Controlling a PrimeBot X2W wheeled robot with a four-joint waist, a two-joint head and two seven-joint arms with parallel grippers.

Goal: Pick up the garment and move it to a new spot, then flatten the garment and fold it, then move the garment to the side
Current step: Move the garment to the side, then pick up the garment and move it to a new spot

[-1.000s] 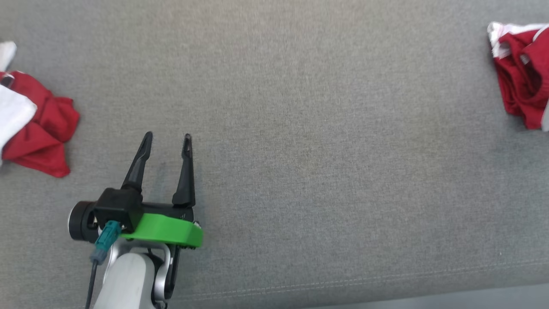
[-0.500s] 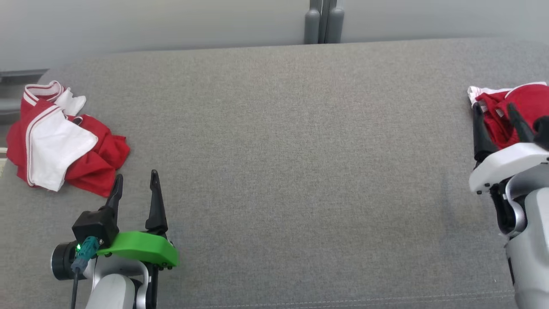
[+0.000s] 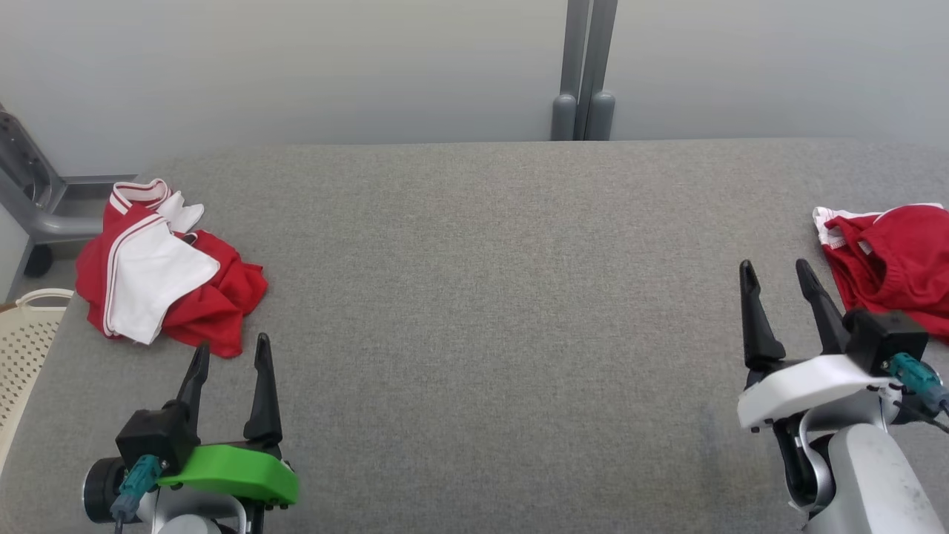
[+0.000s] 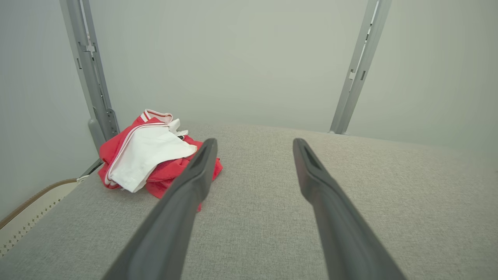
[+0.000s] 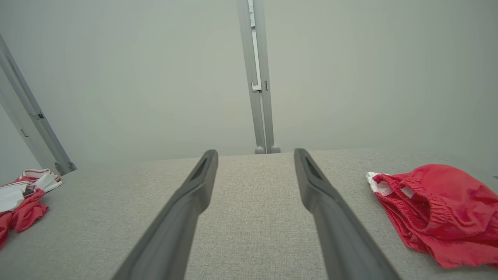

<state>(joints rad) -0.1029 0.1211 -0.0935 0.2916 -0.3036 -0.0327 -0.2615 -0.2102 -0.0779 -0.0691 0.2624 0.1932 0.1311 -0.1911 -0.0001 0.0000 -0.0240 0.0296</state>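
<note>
A crumpled red and white garment (image 3: 163, 282) lies at the left end of the grey padded table (image 3: 482, 297). A second crumpled garment (image 3: 890, 259), red with a white trim, lies at the right end. My left gripper (image 3: 231, 345) is open and empty, its tips just in front of the left garment without touching it. My right gripper (image 3: 773, 265) is open and empty, just left of the right garment. In the left wrist view the open gripper (image 4: 253, 143) has the left garment (image 4: 151, 155) ahead to its left. In the right wrist view the open gripper (image 5: 255, 152) has the right garment (image 5: 439, 210) to its right.
A cream perforated basket (image 3: 26, 341) stands beside the table's left edge. A grey metal stand (image 3: 30, 193) is at the far left and a grey post (image 3: 582, 74) rises behind the table's far edge, against a pale wall. The table's wide middle lies between the garments.
The head camera has tilted up, so the far edge and wall now show. The right gripper has come into view at the lower right. Both grippers stay open.
</note>
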